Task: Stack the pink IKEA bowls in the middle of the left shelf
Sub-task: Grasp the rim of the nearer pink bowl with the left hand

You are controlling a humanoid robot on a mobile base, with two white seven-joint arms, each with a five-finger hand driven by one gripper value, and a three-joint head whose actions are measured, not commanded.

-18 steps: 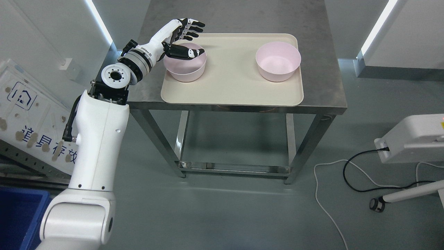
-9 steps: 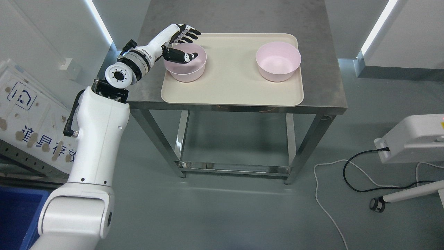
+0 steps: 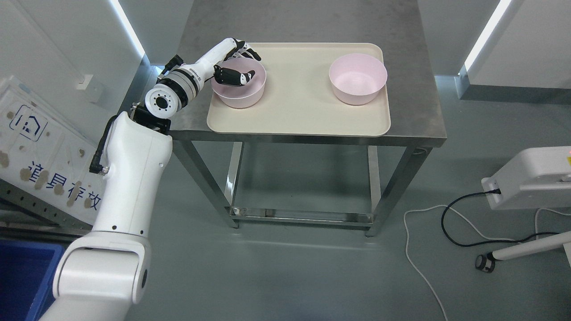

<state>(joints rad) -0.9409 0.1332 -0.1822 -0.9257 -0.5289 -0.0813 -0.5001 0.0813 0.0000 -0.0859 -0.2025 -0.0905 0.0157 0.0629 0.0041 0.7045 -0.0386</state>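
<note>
- Currently, the left hand (image 3: 233,62) is at the far-left rim of the left bowl (image 3: 239,89), with its arm entering from the lower left.
- The thumb (image 3: 236,76) lies inside the left bowl, pointing toward its middle, against or just beside the inner wall.
- The other fingers (image 3: 248,50) curl over the outside of the far-left rim, so the bowl wall sits between thumb and fingers.
- The fingers are partly closed around the rim. Whether they actually press the wall cannot be told from this view.
- The left bowl stands upright on the left part of the tray (image 3: 298,113), near its far-left corner.
- The right bowl (image 3: 357,79) stands upright on the right part of the same tray, well apart from the left bowl and from the hand.
- The two bowls are pink and are not stacked.
- The tray rests on the metal table (image 3: 415,107), near its front edge.
- The right arm does not show.
</note>
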